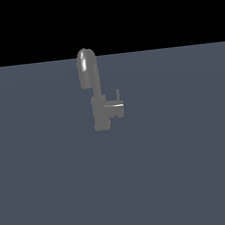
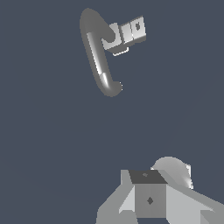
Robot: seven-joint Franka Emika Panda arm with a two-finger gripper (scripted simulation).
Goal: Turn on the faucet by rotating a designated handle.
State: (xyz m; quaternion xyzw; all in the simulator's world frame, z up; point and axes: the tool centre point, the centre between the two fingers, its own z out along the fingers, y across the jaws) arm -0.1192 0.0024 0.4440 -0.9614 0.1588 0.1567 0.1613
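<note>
Faucet (image 1: pixel 96 94) stands alone mid-counter (image 1: pixel 191 174), arched spout up, boxy body below. Handle (image 1: pixel 116 104) juts from the body toward the exterior view's right, thin pin upright. Hand (image 2: pixel 151 199) only partly in wrist view, well apart from the faucet; finger state: cannot tell. Risk: approach lands on the thick spout or glances off the small pin, so the handle never turns

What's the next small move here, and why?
Probably bring the gripper toward the handle. The wrist view shows the faucet well away from it, nothing touched, and the arm is absent from the exterior view. Jaw state is unclear.
</note>
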